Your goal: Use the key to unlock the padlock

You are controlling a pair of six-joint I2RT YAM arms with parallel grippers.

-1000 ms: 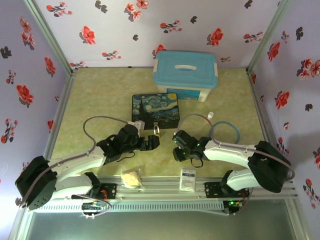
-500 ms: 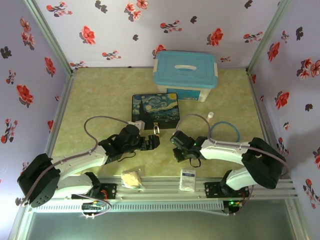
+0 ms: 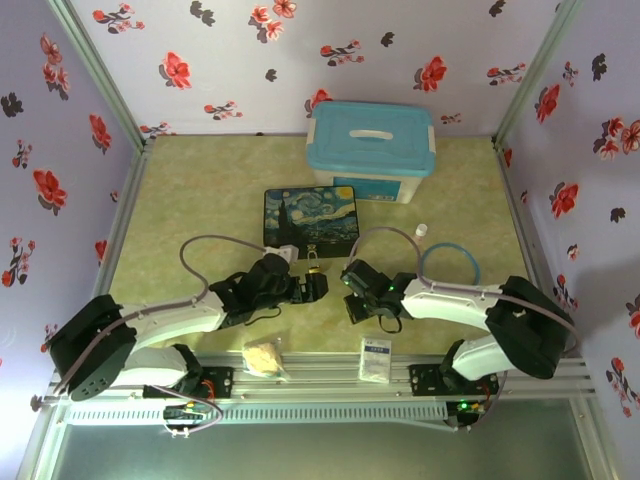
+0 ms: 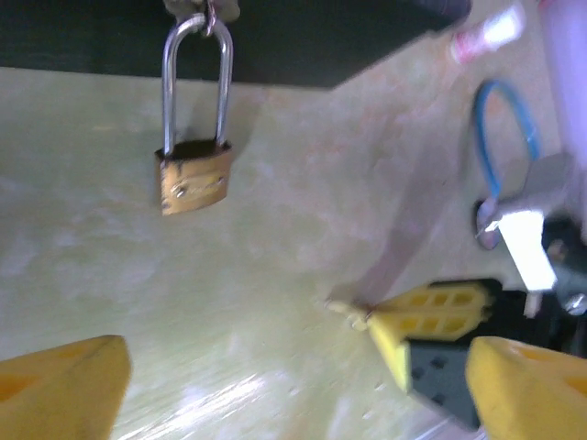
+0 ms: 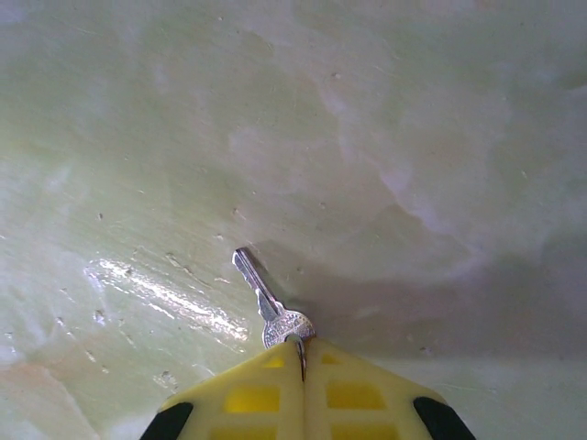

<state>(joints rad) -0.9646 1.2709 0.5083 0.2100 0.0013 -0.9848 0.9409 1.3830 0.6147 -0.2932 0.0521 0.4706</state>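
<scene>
At the front edge of the Starry Night tin box (image 3: 311,219), the padlock (image 3: 314,266) rests on the green table (image 3: 200,190). In the left wrist view the brass padlock (image 4: 193,174) has both legs of its silver shackle (image 4: 194,82) seated in the body. The top of the loop is caught on a fitting at the tin's dark front. The left gripper (image 4: 293,390) faces it from the near side. Its yellow fingers (image 4: 55,385) are spread wide with nothing between them, and the padlock sits well ahead of them, off toward the left finger.

The right gripper (image 3: 349,290) is just right of the left gripper (image 3: 318,287), near the padlock but not touching it. In the right wrist view its two yellow fingertips are pressed together on the small ring through the head of the key (image 5: 271,307). The silver blade sticks out ahead of the right gripper (image 5: 301,357), slanting up and to the left close over the table. Whether the blade touches the table cannot be told.

A blue ring (image 3: 449,264) lies to the right, with a small white bottle cap (image 3: 421,230) beside it. A blue-lidded storage box (image 3: 371,150) stands behind the tin.
</scene>
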